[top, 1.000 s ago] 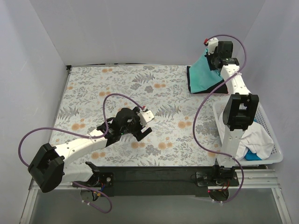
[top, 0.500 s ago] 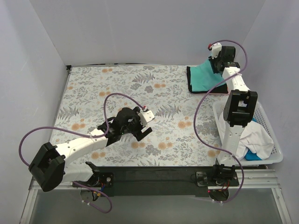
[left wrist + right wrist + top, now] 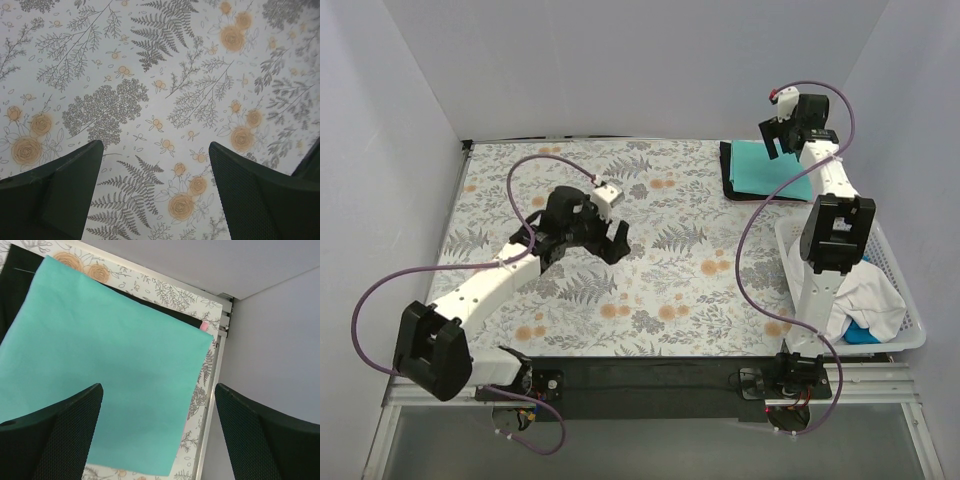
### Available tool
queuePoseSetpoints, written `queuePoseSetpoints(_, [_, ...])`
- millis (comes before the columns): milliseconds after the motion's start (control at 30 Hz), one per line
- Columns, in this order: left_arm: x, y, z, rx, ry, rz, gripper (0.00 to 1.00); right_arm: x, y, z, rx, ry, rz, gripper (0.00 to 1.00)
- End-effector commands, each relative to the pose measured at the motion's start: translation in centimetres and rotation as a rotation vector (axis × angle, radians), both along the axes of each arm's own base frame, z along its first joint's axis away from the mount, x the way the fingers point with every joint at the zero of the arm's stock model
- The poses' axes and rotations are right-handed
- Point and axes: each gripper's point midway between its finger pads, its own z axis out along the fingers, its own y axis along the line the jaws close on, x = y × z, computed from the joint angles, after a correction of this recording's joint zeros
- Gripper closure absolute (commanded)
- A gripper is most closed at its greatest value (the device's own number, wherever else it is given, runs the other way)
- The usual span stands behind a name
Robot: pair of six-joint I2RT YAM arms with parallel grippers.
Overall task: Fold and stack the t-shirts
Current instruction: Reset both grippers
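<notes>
The right hand (image 3: 773, 138) has let go. A second ago it pinched the teal shirt (image 3: 768, 170), which hung tented from it. Now its jaws stand wide and the hand hovers just above, holding nothing. The shirt lies flat and folded at the far right corner of the surface, on a black shirt (image 3: 15, 270) whose edge shows along its left side. A pink sliver (image 3: 204, 326) peeks out at the corner, so the stack looks three deep.

The left hand (image 3: 156, 170) has risen a little over the middle. It is wide and empty over the floral cloth (image 3: 650, 270).

I judge the teal shirt is done. The basket (image 3: 910, 330) at the near right holds a white shirt (image 3: 868, 295) and a blue one (image 3: 860, 335), unfolded, so one of those is likely next.
</notes>
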Motion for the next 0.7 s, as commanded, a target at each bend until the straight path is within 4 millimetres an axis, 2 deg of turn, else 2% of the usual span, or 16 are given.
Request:
queuePoseSetpoints(0, [0.6, 1.6, 1.4, -0.133, 0.245, 0.093, 0.14, -1.7, 1.7, 11.3, 0.053, -0.166, 0.066, 0.02])
queuePoseSetpoints(33, [1.9, 1.8, 2.9, -0.174, 0.263, 0.123, 0.14, -2.3, 2.5, 12.0, 0.079, -0.161, 0.09, 0.02])
queuePoseSetpoints(100, [3.1, 3.1, 2.9, -0.215, 0.352, 0.163, 0.14, -4.2, 4.3, 12.1, 0.132, -0.109, 0.125, 0.02])
queuePoseSetpoints(133, [4.3, 4.7, 3.7, -0.27, 0.379, 0.193, 0.14, -5.4, 5.2, 13.5, 0.157, -0.115, 0.151, 0.02])
queuePoseSetpoints(167, [5.5, 5.4, 5.0, -0.306, 0.377, 0.224, 0.14, -6.3, 5.9, 13.2, 0.177, -0.089, 0.165, 0.02])
queuePoseSetpoints(233, [7.3, 7.9, 4.4, -0.318, 0.434, 0.303, 0.14, -9.0, 8.0, 14.1, 0.22, -0.058, 0.2, 0.02])
queuePoseSetpoints(267, [8.5, 9.7, 5.1, -0.337, 0.429, 0.354, 0.14, -11.0, 10.0, 13.8, 0.258, -0.022, 0.234, 0.02])
queuePoseSetpoints(333, [9.4, 11.2, 4.2, -0.34, 0.462, 0.39, 0.14, -13.1, 11.8, 13.4, 0.291, 0.012, 0.265, 0.02])
queuePoseSetpoints(367, [9.6, 11.8, 4.1, -0.338, 0.467, 0.406, 0.14, -14.2, 12.7, 12.6, 0.307, 0.041, 0.276, 0.02])
queuePoseSetpoints(400, [10.0, 14.1, 3.7, -0.346, 0.471, 0.457, 0.14, -16.1, 14.1, 11.7, 0.323, 0.075, 0.302, 0.02])
queuePoseSetpoints(467, [9.9, 15.3, 3.0, -0.333, 0.481, 0.483, 0.14, -18.6, 17.1, 10.2, 0.357, 0.132, 0.365, 0.02])
queuePoseSetpoints(500, [9.5, 15.8, 2.4, -0.319, 0.487, 0.495, 0.14, -20.1, 17.9, 10.7, 0.359, 0.124, 0.396, 0.02])
queuePoseSetpoints(533, [9.3, 16.5, 2.2, -0.31, 0.479, 0.509, 0.14, -21.8, 18.6, 8.1, 0.357, 0.187, 0.419, 0.02])
queuePoseSetpoints(600, [8.0, 17.1, 1.4, -0.268, 0.458, 0.524, 0.14, -24.3, 19.8, 6.9, 0.347, 0.209, 0.461, 0.02])
queuePoseSetpoints(633, [7.6, 17.2, 1.1, -0.259, 0.45, 0.531, 0.14, -25.7, 20.0, 4.7, 0.355, 0.263, 0.468, 0.02])
queuePoseSetpoints(667, [7.0, 17.3, 1.7, -0.25, 0.416, 0.53, 0.14, -26.7, 20.3, 3.8, 0.36, 0.289, 0.478, 0.02])
